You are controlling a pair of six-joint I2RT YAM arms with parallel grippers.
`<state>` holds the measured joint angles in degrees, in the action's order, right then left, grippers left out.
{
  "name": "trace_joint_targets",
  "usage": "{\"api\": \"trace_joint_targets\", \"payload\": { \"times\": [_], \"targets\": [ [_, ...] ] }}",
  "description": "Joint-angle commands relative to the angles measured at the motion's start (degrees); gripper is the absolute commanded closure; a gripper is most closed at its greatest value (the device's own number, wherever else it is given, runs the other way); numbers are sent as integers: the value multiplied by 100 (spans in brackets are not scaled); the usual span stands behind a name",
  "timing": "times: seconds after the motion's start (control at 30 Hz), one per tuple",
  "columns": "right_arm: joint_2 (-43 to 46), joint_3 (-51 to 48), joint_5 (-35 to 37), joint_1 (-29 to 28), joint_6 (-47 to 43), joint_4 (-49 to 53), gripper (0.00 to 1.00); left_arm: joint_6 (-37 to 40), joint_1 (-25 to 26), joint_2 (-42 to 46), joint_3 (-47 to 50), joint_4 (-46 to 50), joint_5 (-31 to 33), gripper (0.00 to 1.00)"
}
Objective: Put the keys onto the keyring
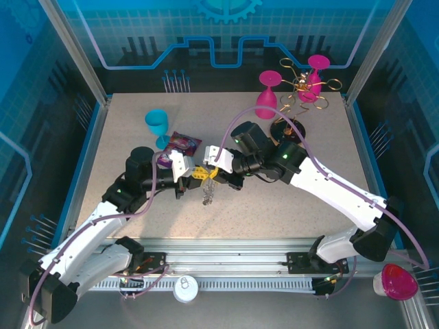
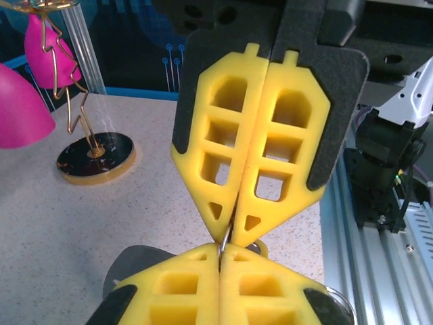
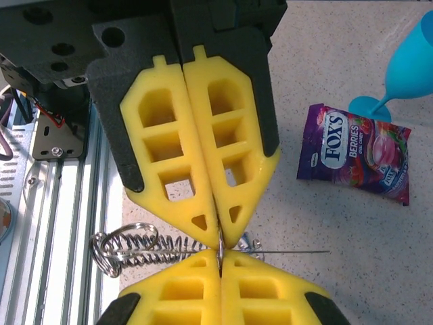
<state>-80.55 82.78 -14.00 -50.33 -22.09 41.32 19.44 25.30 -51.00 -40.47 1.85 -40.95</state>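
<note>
The right gripper and the left gripper meet tip to tip. Both have their yellow fingers pressed closed on the thin silvery wire keyring, and its small links trail just beside the tips. Near the left gripper lies a purple candy bag, and farther off stands a turquoise plastic goblet.

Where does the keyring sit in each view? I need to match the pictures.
Top external: keyring near picture centre, just under where left gripper and right gripper meet.
Left wrist: a metal sliver, likely its wire, pinched at bottom centre.
Right wrist: coil and wire, lower left to centre.
Shared landmark: that tip-to-tip meeting point.
</note>
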Motion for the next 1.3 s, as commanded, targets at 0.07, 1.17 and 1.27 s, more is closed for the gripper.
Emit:
{"api": "trace_joint_targets", "payload": {
  "times": [0.07, 1.17, 1.27],
  "targets": [
    [734, -902, -247, 157, 675, -1586, 74, -213, 21, 171, 74, -495, -141, 100],
    [1069, -2199, -1642, 629, 1863, -3494, 100, -1751, 26, 275, 664, -2513, -492, 100],
    [1060, -2057, -1681, 646, 1752, -3305, 100, -1689, 20, 293, 655, -2385, -295, 92]
  ]
}}
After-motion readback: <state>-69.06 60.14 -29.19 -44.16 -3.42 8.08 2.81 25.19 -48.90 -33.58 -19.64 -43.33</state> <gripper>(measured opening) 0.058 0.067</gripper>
